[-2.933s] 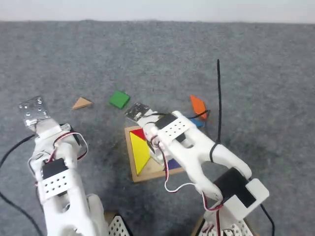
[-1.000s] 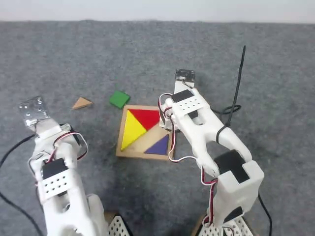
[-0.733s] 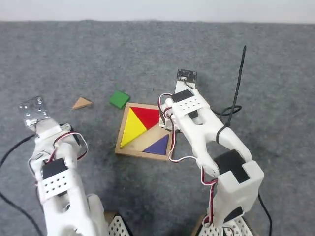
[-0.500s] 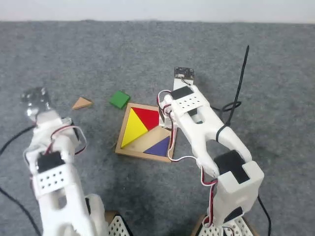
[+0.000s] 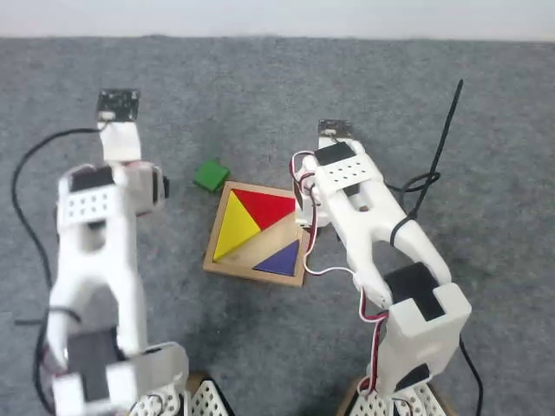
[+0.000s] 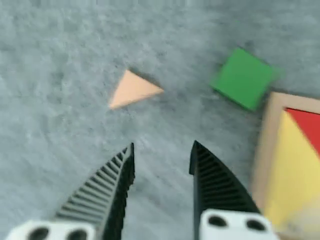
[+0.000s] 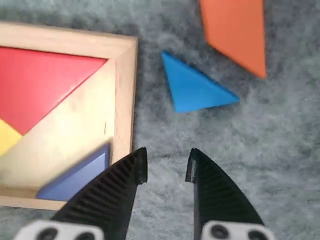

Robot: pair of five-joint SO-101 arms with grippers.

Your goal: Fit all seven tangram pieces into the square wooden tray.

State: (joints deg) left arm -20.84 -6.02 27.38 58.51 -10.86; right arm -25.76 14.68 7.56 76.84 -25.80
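Left gripper [image 6: 163,145] fingers parted, empty, short of tan triangle [image 6: 134,89]; likely lining up a pick. Right gripper [image 7: 166,151] likewise released beside tray [image 7: 125,100], facing blue triangle [image 7: 192,87].

tray [image 5: 253,268]: pieces [image 5: 236,227] inside | square piece [image 5: 210,175] at far-left corner (outside) | triangle [image 6: 134,89] likely farther left

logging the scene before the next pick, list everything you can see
wooden tray: 1, light wood, on the mat between the arms
red triangle: 1, red, in tray
yellow triangle: 1, yellow, in tray
purple triangle: 1, purple, in tray
green square: 1, green, mat beside tray
tan triangle: 1, tan, mat near green square
blue triangle: 1, blue, mat beside tray
orange parallelogram: 1, orange, beyond blue triangle
mat: 1, grey
left gripper: 1, black, open, empty
right gripper: 1, black, open, empty
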